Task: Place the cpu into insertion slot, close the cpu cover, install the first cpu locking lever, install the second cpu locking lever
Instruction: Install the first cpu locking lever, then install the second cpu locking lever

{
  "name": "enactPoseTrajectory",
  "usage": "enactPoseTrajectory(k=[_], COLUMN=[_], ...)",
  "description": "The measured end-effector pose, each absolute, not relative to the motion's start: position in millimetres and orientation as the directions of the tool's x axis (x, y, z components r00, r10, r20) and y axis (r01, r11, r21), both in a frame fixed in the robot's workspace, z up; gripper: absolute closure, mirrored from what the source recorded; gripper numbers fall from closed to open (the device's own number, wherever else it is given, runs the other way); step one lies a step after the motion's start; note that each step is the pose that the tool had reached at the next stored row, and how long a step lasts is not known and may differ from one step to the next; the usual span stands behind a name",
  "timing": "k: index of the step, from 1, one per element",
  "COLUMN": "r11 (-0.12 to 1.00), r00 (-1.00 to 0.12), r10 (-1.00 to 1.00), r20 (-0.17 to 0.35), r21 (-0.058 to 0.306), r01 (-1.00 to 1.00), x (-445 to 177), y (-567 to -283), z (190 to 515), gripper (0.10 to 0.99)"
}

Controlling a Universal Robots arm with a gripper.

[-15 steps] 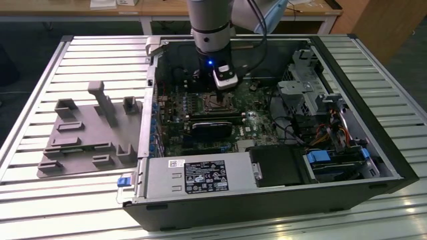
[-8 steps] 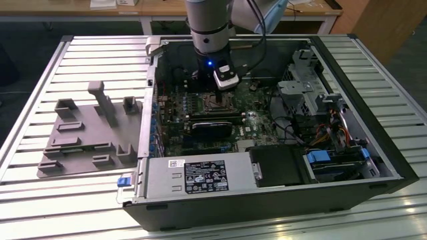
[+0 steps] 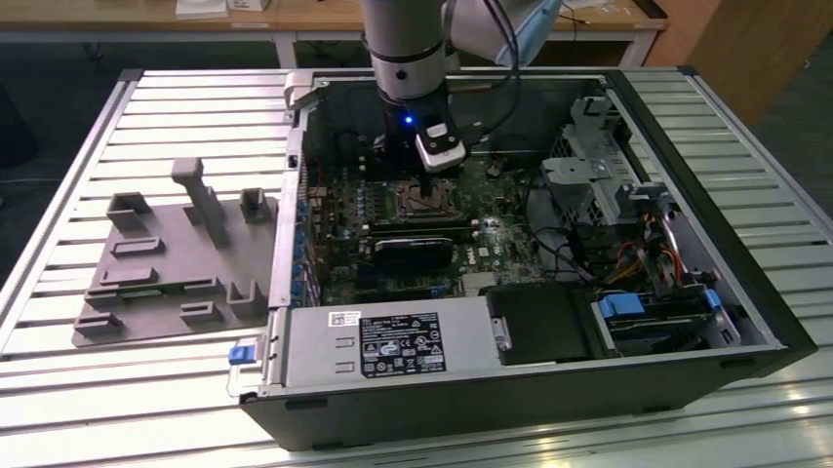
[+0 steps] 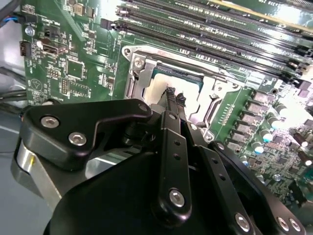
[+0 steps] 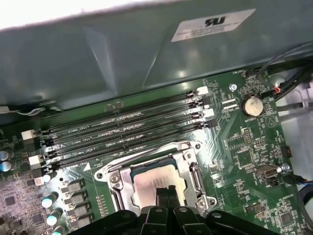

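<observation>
Both wrist views show one gripper (image 4: 175, 96), fingers pressed together, touching one cpu (image 5: 155, 179) under one cpu cover (image 5: 193, 169).

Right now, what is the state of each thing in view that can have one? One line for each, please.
cpu: seated in the socket, top face showing.
cpu cover: lowered flat around the chip.
hand: fingertips close together, just above the chip, holding nothing.
computer case: lying on its side, side panel off.
memory slots: partly filled, others empty.
</observation>
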State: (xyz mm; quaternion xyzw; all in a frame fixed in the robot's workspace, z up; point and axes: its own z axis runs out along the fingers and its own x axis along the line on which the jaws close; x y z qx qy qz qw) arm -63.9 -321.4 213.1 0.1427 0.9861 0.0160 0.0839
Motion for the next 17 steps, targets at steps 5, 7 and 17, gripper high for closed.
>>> enactPoseTrajectory(k=[5, 7, 17], r11=[0.959, 0.959, 0.959], r00=[-0.945, -0.945, -0.945], r10=[0.284, 0.284, 0.284], r20=[-0.161, -0.161, -0.161], r21=[0.056, 0.056, 0.056], r01=[0.279, 0.279, 0.279], x=[-64, -64, -64], y=[-321, -321, -321], z=[222, 227, 230], gripper=[0.984, 0.984, 0.984])
